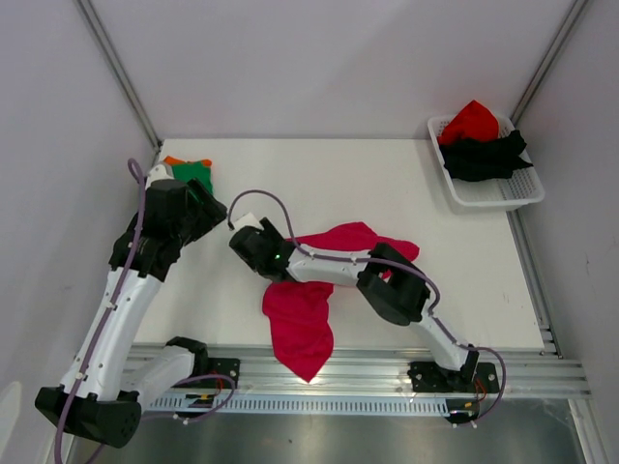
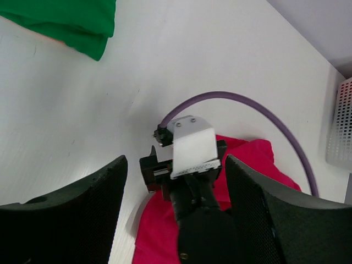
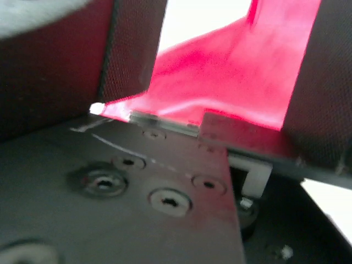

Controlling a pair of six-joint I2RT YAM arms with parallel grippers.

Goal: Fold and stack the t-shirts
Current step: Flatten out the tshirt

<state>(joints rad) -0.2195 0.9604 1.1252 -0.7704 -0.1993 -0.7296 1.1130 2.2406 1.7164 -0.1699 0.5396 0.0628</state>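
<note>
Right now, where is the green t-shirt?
In the top view, the green t-shirt lies at the far-left corner of the table, on top of an orange t-shirt, just beyond the left gripper.

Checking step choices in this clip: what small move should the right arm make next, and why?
Probably close the right gripper on the pink shirt: its fingers stand apart with pink cloth between them, and the shirt lies crumpled, not yet folded.
</note>
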